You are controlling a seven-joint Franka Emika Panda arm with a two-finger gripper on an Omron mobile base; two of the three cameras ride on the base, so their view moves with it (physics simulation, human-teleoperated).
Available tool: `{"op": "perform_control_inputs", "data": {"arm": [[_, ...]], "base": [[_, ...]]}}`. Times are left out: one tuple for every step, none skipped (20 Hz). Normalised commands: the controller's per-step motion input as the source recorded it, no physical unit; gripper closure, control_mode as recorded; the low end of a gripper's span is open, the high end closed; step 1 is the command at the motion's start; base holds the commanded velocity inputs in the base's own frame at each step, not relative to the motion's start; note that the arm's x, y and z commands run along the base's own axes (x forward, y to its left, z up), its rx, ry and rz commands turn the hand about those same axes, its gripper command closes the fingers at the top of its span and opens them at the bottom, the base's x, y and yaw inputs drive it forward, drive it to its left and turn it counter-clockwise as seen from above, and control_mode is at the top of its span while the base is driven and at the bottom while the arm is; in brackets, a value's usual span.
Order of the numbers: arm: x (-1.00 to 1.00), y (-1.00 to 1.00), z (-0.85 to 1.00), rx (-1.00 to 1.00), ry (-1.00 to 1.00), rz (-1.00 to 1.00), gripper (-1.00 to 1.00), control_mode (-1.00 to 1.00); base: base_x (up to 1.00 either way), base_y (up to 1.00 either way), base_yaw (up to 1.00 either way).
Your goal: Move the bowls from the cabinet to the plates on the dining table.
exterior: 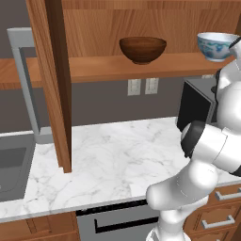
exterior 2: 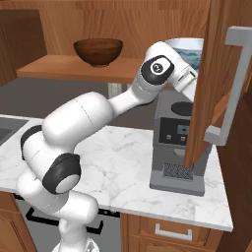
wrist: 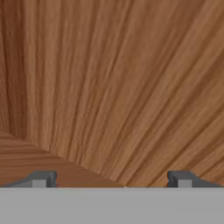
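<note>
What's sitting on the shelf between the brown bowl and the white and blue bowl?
Nothing: in the left base view the cabinet shelf is bare wood between the brown bowl and the white and blue bowl.

Brown bowl (exterior: 142, 49), white-blue bowl (exterior: 217, 46) upright on cabinet shelf (exterior: 99, 67).

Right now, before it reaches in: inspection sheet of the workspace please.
Surface: white grey-veined marble counter, mostly bare.
Job's things: dark brown glossy wooden bowl and white ceramic bowl with blue patterning, both upright on the wooden cabinet shelf, apart.
Clutter: black and grey coffee machine on the counter.
Grippers: claw open, empty, facing wood grain.
Cables: nothing seen.
Surroundings: open brown panelled cabinet door; steel sink; wall outlets.
</note>
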Motion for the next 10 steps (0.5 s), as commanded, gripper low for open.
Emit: {"op": "perform_control_inputs", "data": {"arm": [[0.09,-0.74,0.0,0.12,-0.21,0.11,-1.0,-1.0],[0.11,-0.73,0.0,0.13,-0.21,0.12,-1.0,-1.0],[0.12,-0.72,0.0,0.13,-0.21,0.12,-1.0,-1.0],[0.12,-0.72,0.0,0.13,-0.21,0.12,-1.0,-1.0],[0.13,-0.71,0.0,0.13,-0.21,0.12,-1.0,-1.0],[0.13,-0.7,0.0,0.13,-0.21,0.12,-1.0,-1.0],[0.12,-0.64,0.0,0.13,-0.22,0.12,-1.0,-1.0],[0.12,-0.55,0.0,0.14,-0.22,0.12,-1.0,-1.0],[0.11,-0.42,0.0,0.14,-0.23,0.11,-1.0,-1.0],[0.03,-0.21,0.0,0.14,-0.24,0.1,-1.0,-1.0]], "base": [[0.0,0.0,0.0],[0.0,0.0,0.0],[0.0,0.0,0.0],[0.0,0.0,0.0],[0.0,0.0,0.0],[0.0,0.0,0.0],[0.0,0.0,0.0],[0.0,0.0,0.0],[0.0,0.0,0.0],[0.0,0.0,0.0]]}}
